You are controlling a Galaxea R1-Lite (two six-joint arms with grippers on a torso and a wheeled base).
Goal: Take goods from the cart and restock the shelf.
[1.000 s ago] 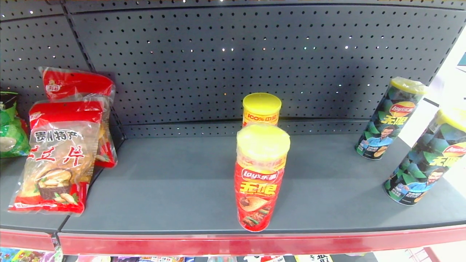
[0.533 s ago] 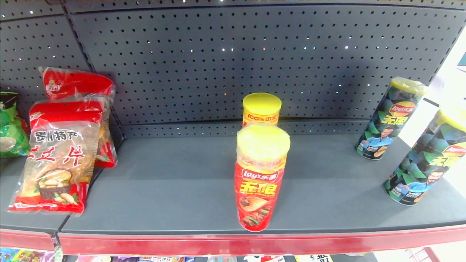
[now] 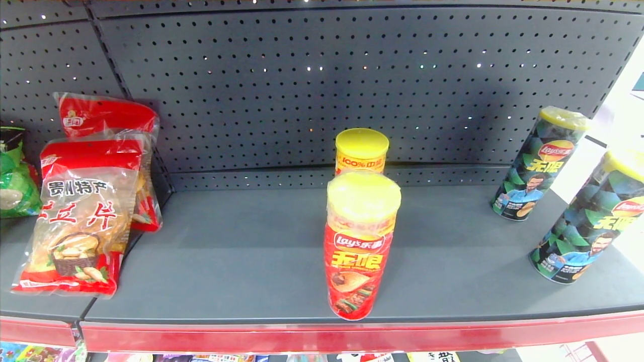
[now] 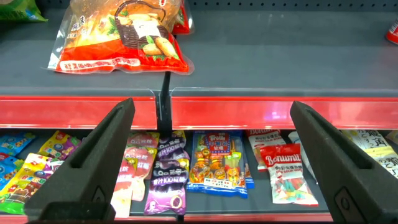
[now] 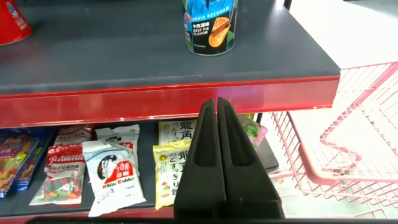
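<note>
On the grey shelf a red chip can with a yellow lid stands near the front edge, a second yellow-lidded can right behind it. Two dark green-black chip cans stand at the right end. Clear-and-red snack bags lean at the left. My left gripper hangs open with nothing between its fingers, below and in front of the shelf's red edge, near the snack bag. My right gripper is shut and empty, in front of the red edge under a dark can.
A lower shelf holds several candy and snack packets. A pink wire cart stands to the right of the shelf unit. The perforated back panel closes the shelf behind. Bare shelf lies between the bags and the red can.
</note>
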